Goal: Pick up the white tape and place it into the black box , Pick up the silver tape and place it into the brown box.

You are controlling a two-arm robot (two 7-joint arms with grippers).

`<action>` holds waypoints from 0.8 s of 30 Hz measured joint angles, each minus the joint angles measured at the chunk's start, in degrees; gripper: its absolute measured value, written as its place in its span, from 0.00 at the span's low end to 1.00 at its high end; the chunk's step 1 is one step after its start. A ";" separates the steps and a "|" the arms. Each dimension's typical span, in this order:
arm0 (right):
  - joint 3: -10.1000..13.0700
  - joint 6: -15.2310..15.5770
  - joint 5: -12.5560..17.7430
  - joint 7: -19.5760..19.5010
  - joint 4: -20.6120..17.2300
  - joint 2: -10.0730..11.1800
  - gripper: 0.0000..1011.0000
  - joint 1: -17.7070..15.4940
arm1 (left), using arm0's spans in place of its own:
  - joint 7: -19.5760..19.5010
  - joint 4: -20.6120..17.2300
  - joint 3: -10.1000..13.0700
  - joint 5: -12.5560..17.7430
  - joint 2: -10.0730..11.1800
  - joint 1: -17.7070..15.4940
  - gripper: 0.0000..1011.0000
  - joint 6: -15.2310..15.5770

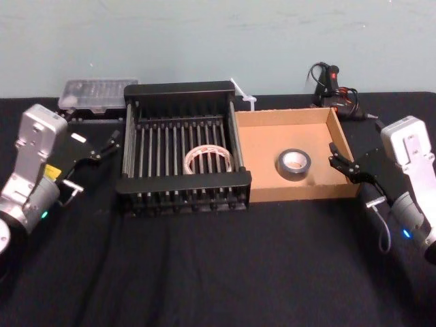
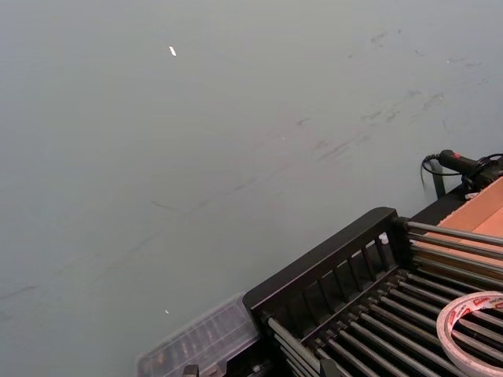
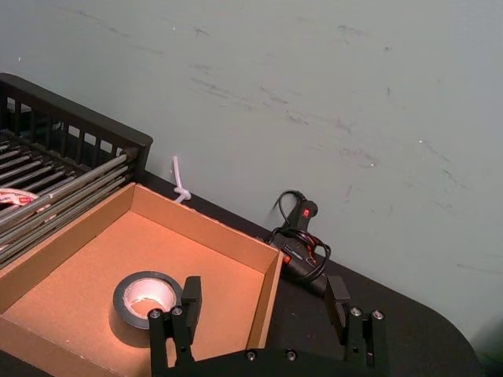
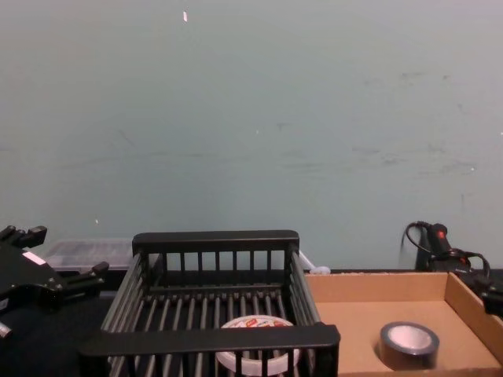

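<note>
Spread and empty, the left gripper (image 1: 107, 146) hung by the black basket (image 1: 182, 182), the right gripper (image 1: 338, 158) by the brown tray (image 1: 262, 153). Inside lay the white tape (image 1: 209, 161) and silver tape (image 1: 293, 164) respectively; seemingly only parking remained.

- Lower right of the left wrist view: the white tape (image 2: 474, 320) is cut off by the frame's edge.
- Bottom centre of the chest view: the near rim of the black box (image 4: 212, 339) hides the roll's lower part.
- Bottom edge, left wrist view: a clear case (image 2: 200, 345) runs out of frame.
</note>
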 joint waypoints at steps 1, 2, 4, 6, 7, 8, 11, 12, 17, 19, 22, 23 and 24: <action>0.00 0.01 0.01 0.01 0.00 0.01 0.99 0.00 | 0.00 0.00 0.00 0.00 0.00 0.00 0.99 0.00; 0.00 0.01 0.01 0.02 0.00 0.01 0.99 0.00 | 0.00 0.00 0.00 0.00 0.00 0.00 0.99 0.00; 0.00 0.03 0.02 0.03 0.00 0.02 0.99 0.00 | 0.00 0.00 0.00 0.00 0.00 0.00 0.99 0.00; 0.00 0.03 0.03 0.04 0.00 0.02 0.99 0.00 | 0.00 0.00 0.00 0.00 0.00 0.00 0.99 0.00; 0.00 0.03 0.04 0.04 0.00 0.02 0.99 0.00 | 0.00 0.00 0.00 0.00 0.00 0.00 0.99 0.00; 0.00 0.04 0.04 0.05 0.00 0.02 0.99 0.00 | 0.00 0.00 0.00 0.00 0.00 0.00 0.99 0.00; 0.00 0.03 0.06 0.05 0.00 0.02 0.99 0.00 | 0.00 0.00 0.00 0.00 0.00 0.00 0.99 0.00; 0.00 0.03 0.06 0.05 0.00 0.02 0.99 0.00 | 0.00 0.00 0.00 0.00 0.00 0.00 0.99 0.00; 0.00 0.04 0.07 0.05 0.00 0.02 0.99 0.00 | 0.00 0.00 0.00 0.00 0.00 0.00 0.99 0.00; 0.00 0.04 0.07 0.05 0.00 0.02 0.99 0.00 | 0.00 0.00 0.00 0.00 0.00 0.00 0.99 0.00; 0.00 0.04 0.07 0.05 0.00 0.02 0.99 0.00 | 0.00 0.00 0.00 0.00 0.00 0.00 0.99 0.00; 0.00 0.04 0.07 0.05 0.00 0.02 0.99 0.00 | 0.00 0.00 0.00 0.00 0.00 0.00 0.99 0.00; 0.00 0.03 0.07 0.05 0.00 0.02 0.99 0.00 | 0.00 0.00 0.00 0.00 0.00 0.00 0.99 0.00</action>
